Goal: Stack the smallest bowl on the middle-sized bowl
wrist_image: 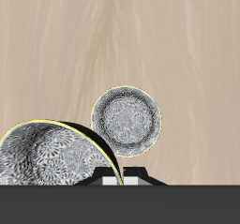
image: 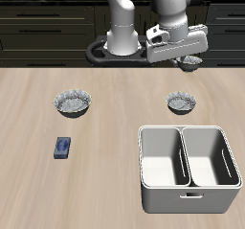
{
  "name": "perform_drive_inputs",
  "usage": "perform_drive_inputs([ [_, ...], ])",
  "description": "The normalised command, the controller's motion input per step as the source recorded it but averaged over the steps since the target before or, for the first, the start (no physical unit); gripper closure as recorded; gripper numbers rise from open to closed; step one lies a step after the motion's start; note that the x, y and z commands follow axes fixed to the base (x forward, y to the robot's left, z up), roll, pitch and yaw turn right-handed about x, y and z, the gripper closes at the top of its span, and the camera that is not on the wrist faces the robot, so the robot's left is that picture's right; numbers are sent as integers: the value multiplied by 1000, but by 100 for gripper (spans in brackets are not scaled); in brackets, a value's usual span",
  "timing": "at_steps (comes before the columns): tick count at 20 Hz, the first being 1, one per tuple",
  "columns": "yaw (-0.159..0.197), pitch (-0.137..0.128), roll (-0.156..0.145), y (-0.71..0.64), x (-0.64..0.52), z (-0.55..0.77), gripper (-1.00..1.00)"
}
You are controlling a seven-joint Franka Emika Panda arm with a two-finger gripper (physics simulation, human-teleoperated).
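Standing by the table's front edge is a white caddy (image: 188, 169), with the middle-sized bowl (image: 181, 103) set just behind it. The smallest bowl (image: 194, 63) is held aloft near the back edge — its rim pinched in the gripper (image: 188, 59).

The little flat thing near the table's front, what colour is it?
The small flat block is blue with a darker middle, seen only in the exterior view.

Light wood-grain table (image: 105, 127) fills the foreground from 3 to 9 o'clock; dark cabinets (image: 48, 27) with long handles span the back at 12 o'clock.
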Motion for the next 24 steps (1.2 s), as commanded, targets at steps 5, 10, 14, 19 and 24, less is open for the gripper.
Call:
perform_drive_inputs([
  [5,20,4,-2,78,131,-30,100],
  [10,18,-18,-24,31,100,-27,100],
  [14,19,20,-39,36,65,-156,100],
  [19,40,-1,-37,31,-18,-173,100],
  [24,34,-3,-21,27,13,-212,100],
])
